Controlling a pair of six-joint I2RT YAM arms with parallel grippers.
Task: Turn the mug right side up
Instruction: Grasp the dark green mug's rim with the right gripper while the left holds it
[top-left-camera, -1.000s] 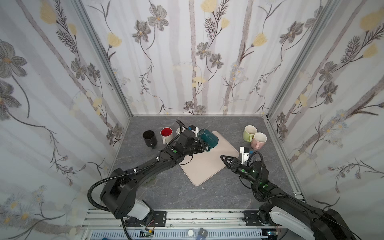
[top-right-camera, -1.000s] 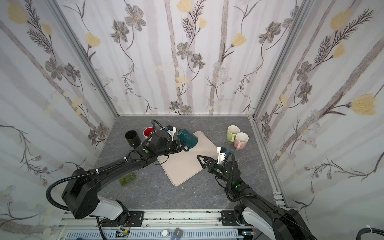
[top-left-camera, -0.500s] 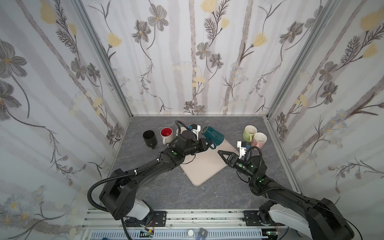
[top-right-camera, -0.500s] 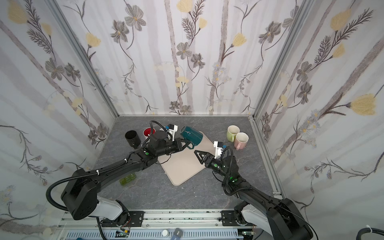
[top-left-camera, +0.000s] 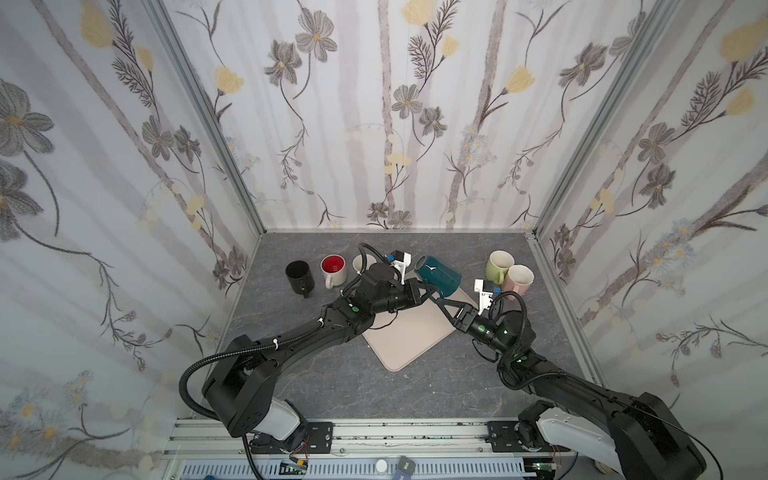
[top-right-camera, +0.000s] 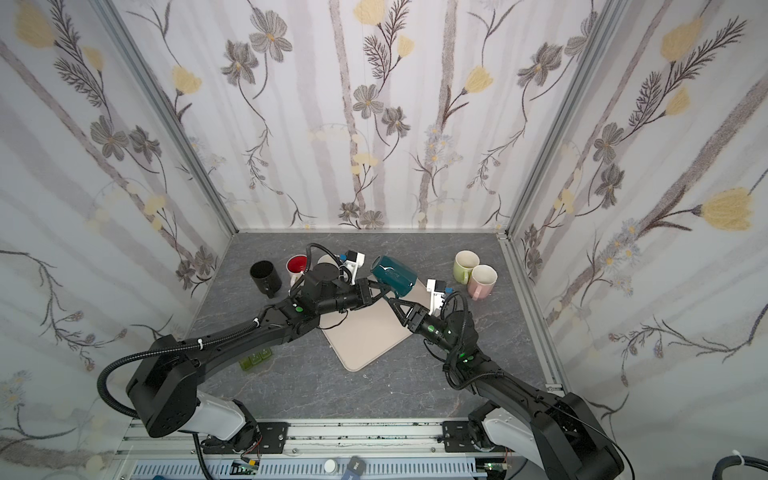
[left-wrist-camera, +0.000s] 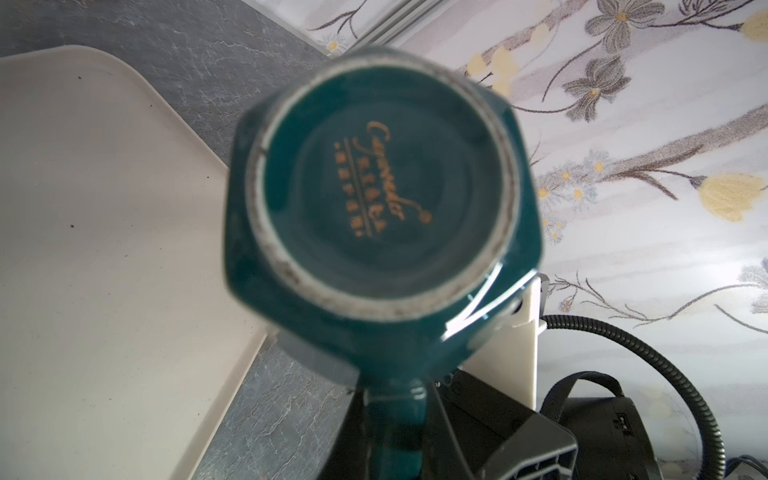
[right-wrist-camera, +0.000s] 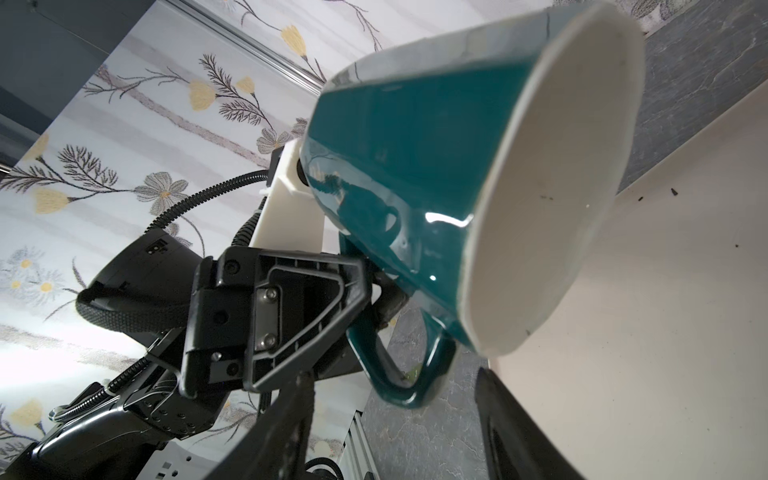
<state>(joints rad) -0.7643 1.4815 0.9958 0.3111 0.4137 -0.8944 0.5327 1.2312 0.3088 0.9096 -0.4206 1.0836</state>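
The teal mug (top-left-camera: 441, 277) is held clear of the counter (top-left-camera: 316, 386) above the far corner of the beige tray (top-left-camera: 409, 336). In both top views it is seen lying on its side, base turned towards the left arm. The left hand (top-left-camera: 427, 293) is clenched on its handle. That grip is made plain in the right wrist view, where the black fingers (right-wrist-camera: 291, 316) are closed on the loop's upper end. There too the matte white interior and the glossy teal glaze are shown. The right hand (right-wrist-camera: 395, 376) is seen released, its jaws standing apart on either side of the loop without visible contact. Only in the left wrist view is the base given: a rough unglazed foot ring around a gold script mark, with faceted sides beyond. Upright on the counter, a black mug (top-left-camera: 300, 277), a red-lined mug (top-left-camera: 333, 268), a green mug (top-left-camera: 500, 266) and a pink mug (top-left-camera: 519, 280) are found in the top views alone. Small green blocks (top-right-camera: 255, 357) beside the left arm are caught in a top view
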